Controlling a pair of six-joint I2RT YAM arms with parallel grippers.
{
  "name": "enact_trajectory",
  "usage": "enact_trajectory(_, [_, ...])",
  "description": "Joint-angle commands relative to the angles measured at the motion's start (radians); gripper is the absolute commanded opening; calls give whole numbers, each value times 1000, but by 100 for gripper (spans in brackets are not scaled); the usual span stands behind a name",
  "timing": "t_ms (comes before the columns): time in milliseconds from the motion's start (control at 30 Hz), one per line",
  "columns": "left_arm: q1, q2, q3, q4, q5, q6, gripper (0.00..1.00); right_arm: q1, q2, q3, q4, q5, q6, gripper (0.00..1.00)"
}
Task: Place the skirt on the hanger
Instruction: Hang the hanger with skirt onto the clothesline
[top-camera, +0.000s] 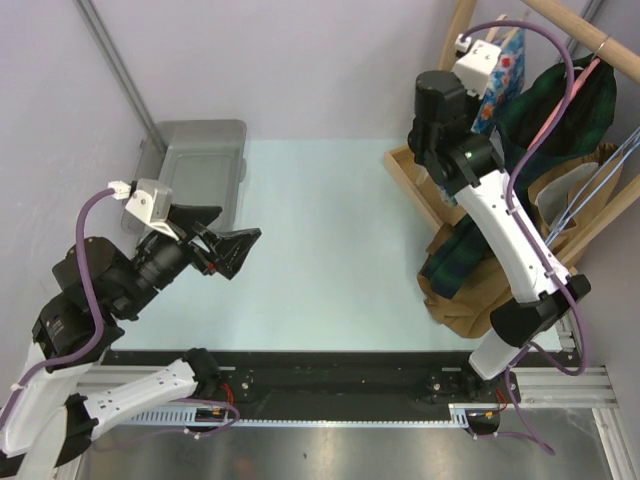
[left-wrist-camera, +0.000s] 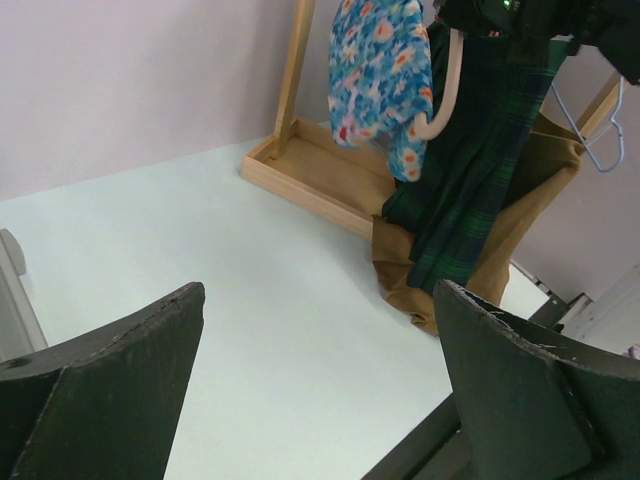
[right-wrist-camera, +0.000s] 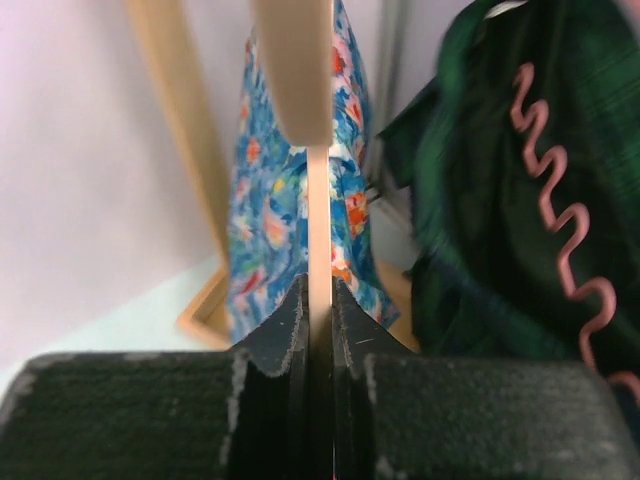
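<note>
While reading the right wrist view, note right gripper (right-wrist-camera: 318, 290) pinched almost fully closed on hanger (right-wrist-camera: 318, 200), a thin pale strip gripped edge-on and running straight up out of the jaws. Locate skirt (right-wrist-camera: 265, 210), blue floral, directly behind the held strip and spreading to its left in that view. Read its long axis as vertical: top edge up near the gripper, hem pointing down. Note dark green plaid garment (top-camera: 560, 110) on the gripper's other side, also hanging, with tan cloth (left-wrist-camera: 545, 190) beneath it. Check wooden rack base (top-camera: 412, 180), a shallow open frame below the gripper, with the lower ends of plaid garment and tan cloth lying across its near end and out onto table (top-camera: 330, 230). Note left gripper (left-wrist-camera: 320, 300) spread to full width, holding nothing, well apart from skirt. Find grey bin (top-camera: 200, 150) just beyond left gripper.
</note>
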Motion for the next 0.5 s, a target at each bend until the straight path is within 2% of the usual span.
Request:
enact_trajectory(0, [-2,16,30,-3,23,-37,100,-113,46,95,196,74,-61,0])
enact_trajectory(333, [-2,8,-7,7,13,-70,100,-319,175,282,72,-66,11,0])
enact_trajectory(467, [-2,7,-23,14,14,-84,100,-359,229,348,28,-106,28,0])
